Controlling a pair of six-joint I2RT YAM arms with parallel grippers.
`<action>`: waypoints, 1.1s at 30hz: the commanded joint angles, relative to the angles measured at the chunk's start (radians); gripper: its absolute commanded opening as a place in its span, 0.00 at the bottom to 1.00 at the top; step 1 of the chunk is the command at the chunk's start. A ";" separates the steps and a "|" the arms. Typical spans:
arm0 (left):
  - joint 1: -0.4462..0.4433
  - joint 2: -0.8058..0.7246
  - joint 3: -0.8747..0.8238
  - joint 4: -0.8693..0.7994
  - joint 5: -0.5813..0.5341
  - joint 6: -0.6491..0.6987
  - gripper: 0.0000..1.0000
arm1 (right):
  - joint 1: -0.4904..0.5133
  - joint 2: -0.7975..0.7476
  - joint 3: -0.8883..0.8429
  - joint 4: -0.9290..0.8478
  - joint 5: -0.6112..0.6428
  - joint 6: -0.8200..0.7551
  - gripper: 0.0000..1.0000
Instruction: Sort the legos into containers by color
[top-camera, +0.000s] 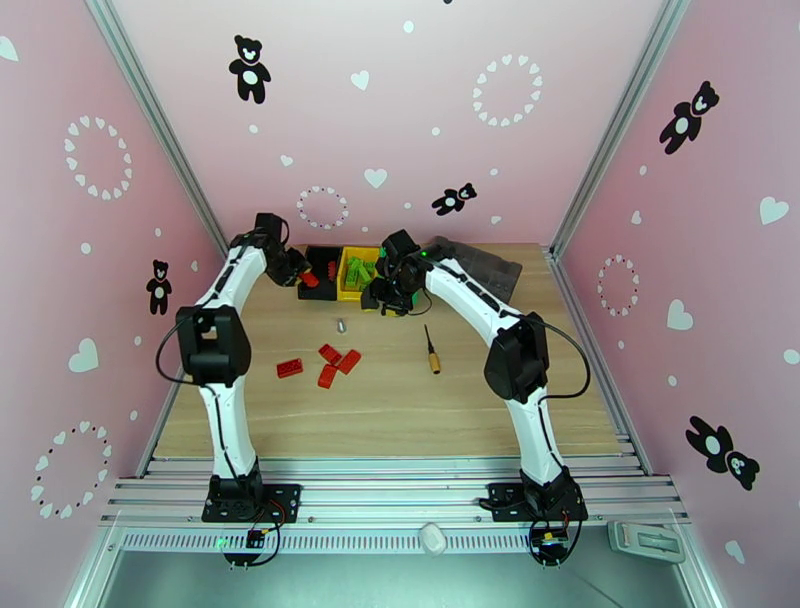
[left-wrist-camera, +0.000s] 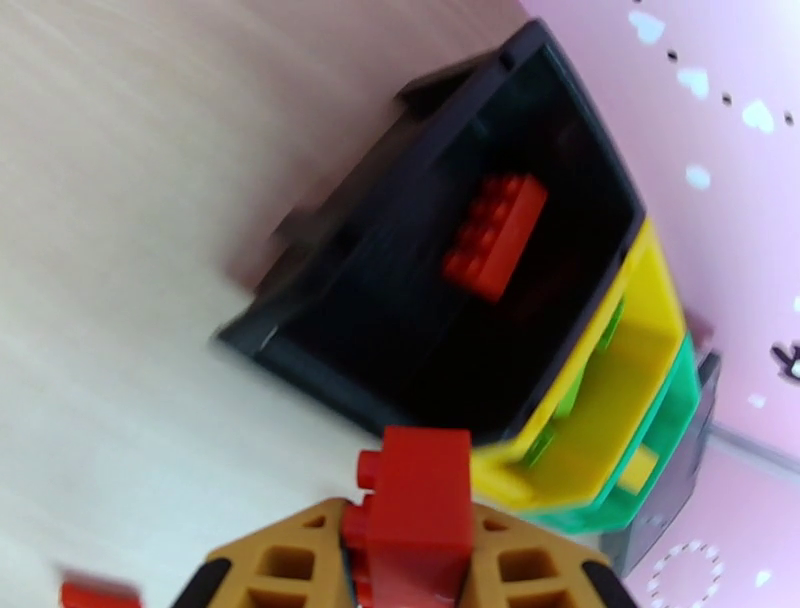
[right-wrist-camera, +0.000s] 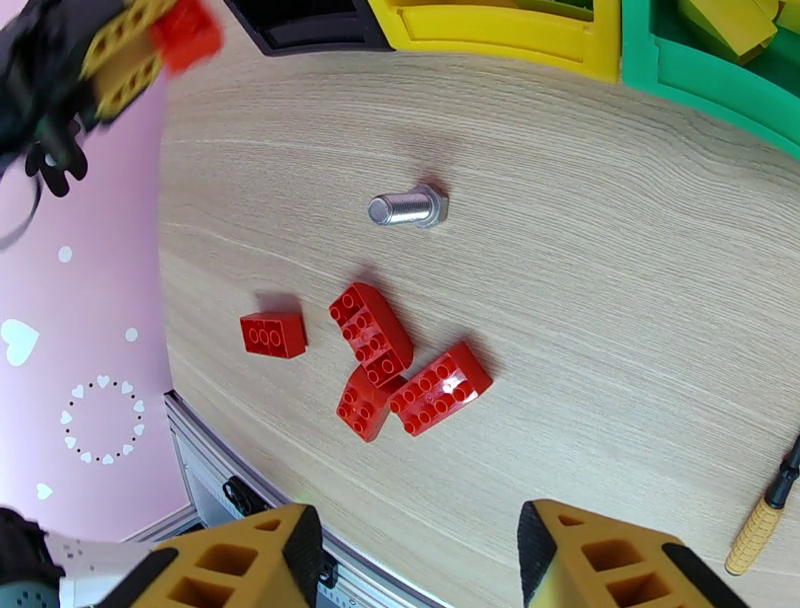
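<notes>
My left gripper is shut on a red lego and hangs just short of the black bin's near corner. One red lego lies inside that bin. Beside it stand the yellow bin with green legos and the green bin with yellow legos. My right gripper is open and holds nothing, above the table in front of the bins. Several red legos lie loose below it. From above, the left gripper is at the black bin and the right gripper at the green bin.
A grey bolt lies between the bins and the loose legos. An orange-handled screwdriver rests to the right. A dark grey tray sits at the back right, behind the right arm. The table's near edge runs well clear of the leftmost red lego.
</notes>
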 joint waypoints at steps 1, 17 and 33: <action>0.007 0.072 0.130 -0.015 0.022 -0.057 0.34 | -0.002 -0.001 0.015 -0.021 0.012 0.013 0.57; -0.036 -0.112 -0.025 -0.046 -0.024 0.094 0.68 | -0.003 0.003 0.017 -0.060 0.039 -0.039 0.60; -0.251 -0.530 -0.697 0.017 -0.144 0.327 0.72 | -0.004 -0.102 -0.244 -0.050 0.075 -0.136 0.62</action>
